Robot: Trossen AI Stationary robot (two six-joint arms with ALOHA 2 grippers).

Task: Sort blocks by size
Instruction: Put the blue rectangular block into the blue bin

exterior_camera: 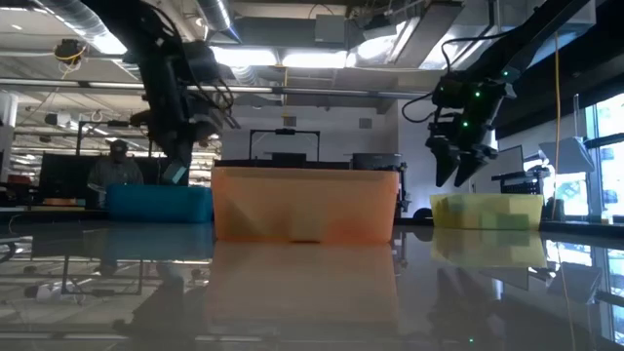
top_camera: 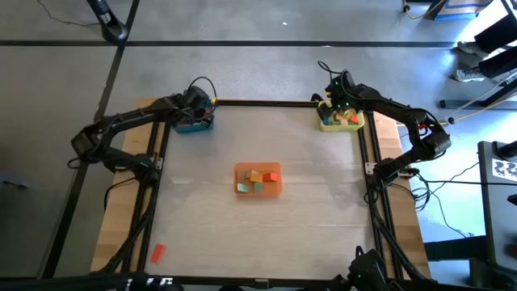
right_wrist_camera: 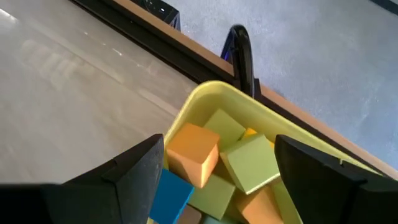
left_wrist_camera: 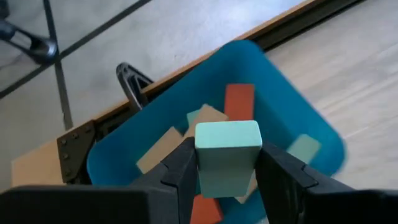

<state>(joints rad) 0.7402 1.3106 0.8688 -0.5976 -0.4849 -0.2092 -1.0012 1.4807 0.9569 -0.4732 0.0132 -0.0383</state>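
Note:
My left gripper hangs over the blue tray at the table's far left corner, shut on a light blue block. The tray holds red, tan and light blue blocks. My right gripper is open and empty above the yellow tray at the far right corner, which holds orange, green and blue blocks. The orange tray at the table's middle holds several mixed blocks. My left gripper pinches the light blue block by its two opposite side faces between its two fingers, coming from above and pointing down. The block is lifted clear above the blue tray, with one broad face turned toward the wrist camera.
A red block lies at the table's near left, on the white tabletop. Black frame rails run along the table's edges. A person sits in the room behind the table. Bare tabletop lies between the three trays.

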